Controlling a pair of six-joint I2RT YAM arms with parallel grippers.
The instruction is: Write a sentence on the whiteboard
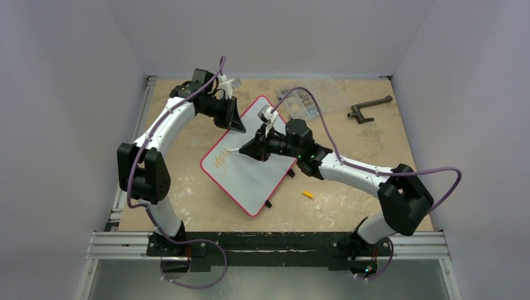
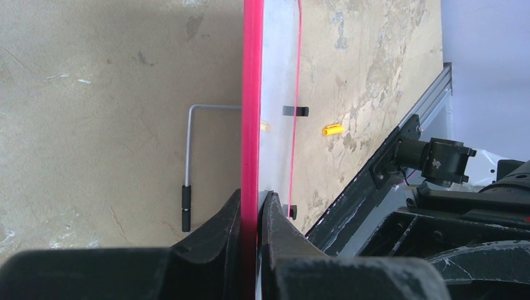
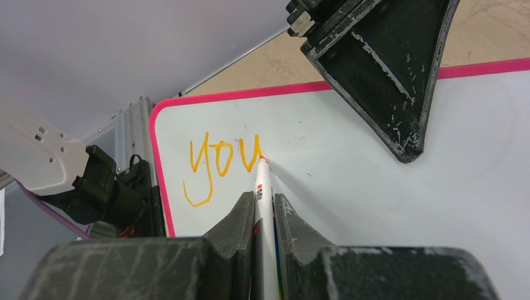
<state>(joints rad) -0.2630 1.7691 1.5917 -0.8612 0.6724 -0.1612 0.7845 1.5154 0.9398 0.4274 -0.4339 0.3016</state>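
Right gripper [image 3: 264, 199] is clenched around a white marker [image 3: 262, 178], whose orange tip touches the whiteboard [image 3: 387, 206] just after the "u" of the sentence [image 3: 219, 159] — only "you" is written. The left gripper [image 2: 253, 203] pinches the board's red rim at its far edge, and the board sits askew mid-table between the arms. Pressing too hard could push the marker back through the jaws or skid the board out of the left grip, while too light a touch would probably leave a faint, broken stroke — either would spoil the next word.
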